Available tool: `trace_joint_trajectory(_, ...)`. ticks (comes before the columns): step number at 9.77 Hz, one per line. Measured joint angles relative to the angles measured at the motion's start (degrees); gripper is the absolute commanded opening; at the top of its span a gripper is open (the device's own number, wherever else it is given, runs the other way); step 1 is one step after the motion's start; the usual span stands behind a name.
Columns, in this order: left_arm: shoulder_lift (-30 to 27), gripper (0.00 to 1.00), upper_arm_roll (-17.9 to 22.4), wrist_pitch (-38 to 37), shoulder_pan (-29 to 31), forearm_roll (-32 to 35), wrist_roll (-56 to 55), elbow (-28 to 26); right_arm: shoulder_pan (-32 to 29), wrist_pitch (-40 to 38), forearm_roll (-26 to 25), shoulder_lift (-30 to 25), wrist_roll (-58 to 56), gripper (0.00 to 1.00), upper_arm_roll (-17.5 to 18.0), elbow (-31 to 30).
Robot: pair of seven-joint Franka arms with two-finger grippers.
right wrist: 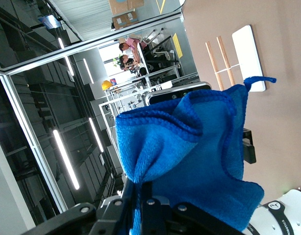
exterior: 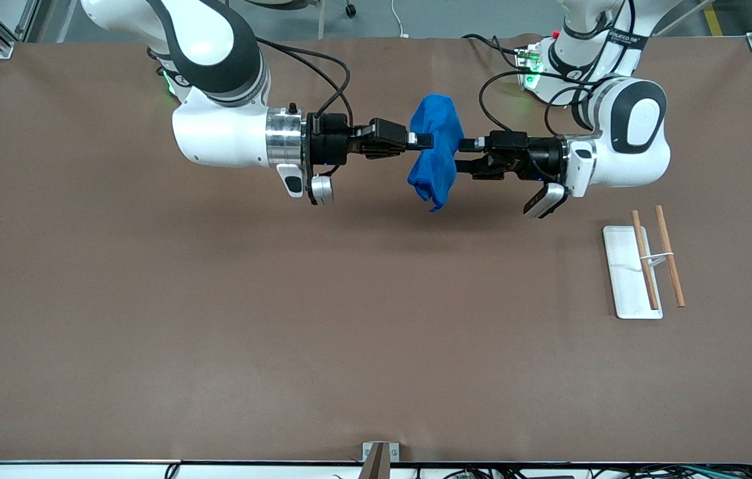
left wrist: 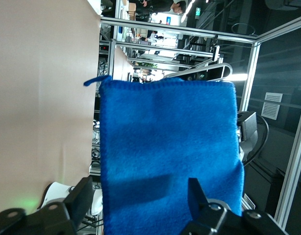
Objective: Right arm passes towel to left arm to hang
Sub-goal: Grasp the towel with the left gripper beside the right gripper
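Note:
The bright blue towel (exterior: 436,156) hangs bunched in the air over the table's middle, between the two grippers. My right gripper (exterior: 424,140) is shut on the towel's upper part; in the right wrist view the cloth (right wrist: 189,147) is pinched between its fingertips (right wrist: 145,188). My left gripper (exterior: 464,154) is open, level with the towel and right at its edge on the left arm's side. In the left wrist view the towel (left wrist: 165,147) hangs flat just past the spread fingers (left wrist: 81,197), and the gripper (left wrist: 140,196) holds nothing.
A white rack base plate (exterior: 623,293) with two wooden bars (exterior: 644,259) stands toward the left arm's end of the table, nearer to the front camera than the grippers. It also shows in the right wrist view (right wrist: 248,54). Brown table mat (exterior: 283,299) lies all around.

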Motion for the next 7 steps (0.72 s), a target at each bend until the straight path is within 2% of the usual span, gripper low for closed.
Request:
trace_joint_trajectory(2, 0.0, 0.15, 0.0, 0.0, 0.0, -0.23, 1.12, 0.0, 0.0, 0.01, 0.01, 0.0, 0.03, 0.0, -0.01, 0.0)
trace_joint_trajectory(3, 0.0, 0.06, 0.0, 0.0, 0.0, -0.25, 1.28, 0.0, 0.0, 0.01, 0.01, 0.0, 0.04, 0.0, -0.02, 0.0)
trace_joint_trajectory(4, 0.0, 0.01, 0.0, 0.33, 0.0, -0.61, 1.32, 0.01, 0.0, 0.01, 0.01, 0.0, 0.05, 0.0, -0.02, 0.0)
trace_joint_trajectory(7, 0.0, 0.0, 0.03, 1.26, 0.01, -1.27, 1.45, 0.78, 0.01, 0.02, 0.01, 0.0, 0.06, 0.0, -0.02, 0.0)
